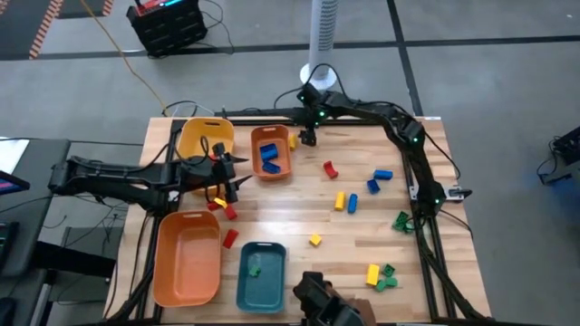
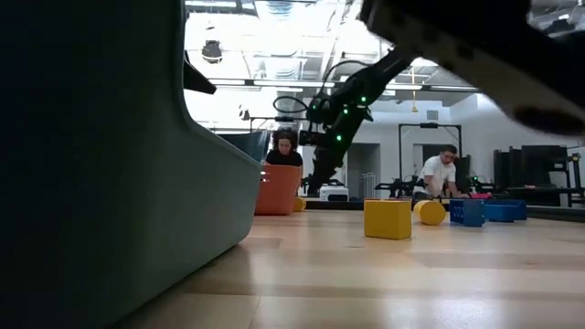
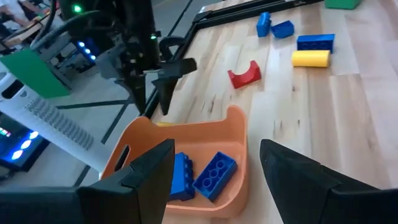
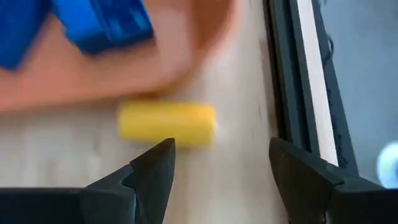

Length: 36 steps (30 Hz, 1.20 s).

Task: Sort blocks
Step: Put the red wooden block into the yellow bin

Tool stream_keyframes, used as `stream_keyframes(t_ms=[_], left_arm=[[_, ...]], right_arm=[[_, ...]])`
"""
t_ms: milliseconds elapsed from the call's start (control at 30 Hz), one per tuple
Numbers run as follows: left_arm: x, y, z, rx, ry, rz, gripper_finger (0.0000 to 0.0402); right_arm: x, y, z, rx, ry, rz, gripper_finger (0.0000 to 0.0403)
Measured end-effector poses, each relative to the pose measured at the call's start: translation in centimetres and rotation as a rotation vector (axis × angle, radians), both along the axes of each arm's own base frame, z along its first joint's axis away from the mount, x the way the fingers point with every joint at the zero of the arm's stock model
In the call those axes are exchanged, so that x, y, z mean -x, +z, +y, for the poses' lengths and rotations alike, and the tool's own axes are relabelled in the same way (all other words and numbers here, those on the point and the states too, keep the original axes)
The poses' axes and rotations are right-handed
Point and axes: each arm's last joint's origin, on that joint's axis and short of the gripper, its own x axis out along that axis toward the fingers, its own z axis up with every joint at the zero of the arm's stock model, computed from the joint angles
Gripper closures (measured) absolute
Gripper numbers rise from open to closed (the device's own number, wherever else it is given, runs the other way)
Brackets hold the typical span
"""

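Room: grey floor around the bench; in the low view two people sit at far benches.
Table (image 1: 299, 217): pale wood butcher-block with a dark frame along its edges.
Trays: yellow tray (image 1: 205, 139) at 11 o'clock of the table; small orange tray (image 1: 271, 152) just beside it toward 12 o'clock; large orange tray (image 1: 187, 257) at 8 o'clock; teal tray (image 1: 261, 276) at 6 o'clock.
Blue blocks (image 3: 205, 174): two lie inside the small orange tray (touching each other in the left wrist view).
Yellow cylinder block (image 4: 166, 123): lies on the wood just beside the small orange tray, near the table's far frame rail.
Right gripper (image 1: 307, 138): over the table at 12 o'clock, beside the small orange tray; fingers spread, nothing between them, the yellow cylinder block just beyond the tips.
Left gripper (image 1: 234, 172): at 9 o'clock, between the yellow tray and the small orange tray; fingers spread wide, holding nothing.
Red blocks (image 1: 225, 210): a few near the left gripper; one arched red block (image 1: 330, 168) near table centre.
Loose blocks: blue pair (image 1: 379, 178) at 2 o'clock; yellow and blue pair (image 1: 346, 202) at centre; green block (image 1: 401, 221) at 3 o'clock; yellow and green cluster (image 1: 380, 276) at 5 o'clock.
Teal tray contents: one green block (image 1: 255, 269).
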Motion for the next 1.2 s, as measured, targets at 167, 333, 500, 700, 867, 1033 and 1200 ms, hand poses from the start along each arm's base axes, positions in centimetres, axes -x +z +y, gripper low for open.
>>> stream_keyframes(t_ms=[167, 333, 500, 700, 867, 1033, 1200], left_arm=[[0.1, 0.0, 0.6, 0.0, 0.03, 0.001, 0.0171], [0.2, -0.2, 0.8, 0.025, 0.051, 0.015, 0.0171], [0.3, -0.5, 0.8, 0.04, 0.056, 0.037, 0.0171], [0.4, -0.6, 0.8, 0.049, 0.06, 0.048, 0.0171], [0.4, -0.8, 0.7, 0.051, 0.06, 0.062, 0.0171], [0.5, -1.0, 0.7, 0.058, 0.057, 0.082, 0.0171], [0.6, -1.1, 0.7, 0.066, 0.06, 0.094, 0.0171]], right_arm=[[0.5, -0.4, 0.7, -0.068, -0.005, 0.067, 0.0132], [2.3, -0.6, 2.5, -0.173, -0.087, 0.12, 0.0132], [3.5, -2.0, 5.9, -0.129, -0.265, 0.227, 0.0133], [3.6, 0.1, 9.2, -0.103, -0.505, 0.192, 0.0133], [3.9, 0.3, 11.0, -0.12, -0.632, 0.22, 0.0133], [4.8, -2.4, 12.3, -0.146, -0.688, 0.256, 0.0133], [5.2, -4.0, 13.3, -0.146, -0.716, 0.231, 0.0133]])
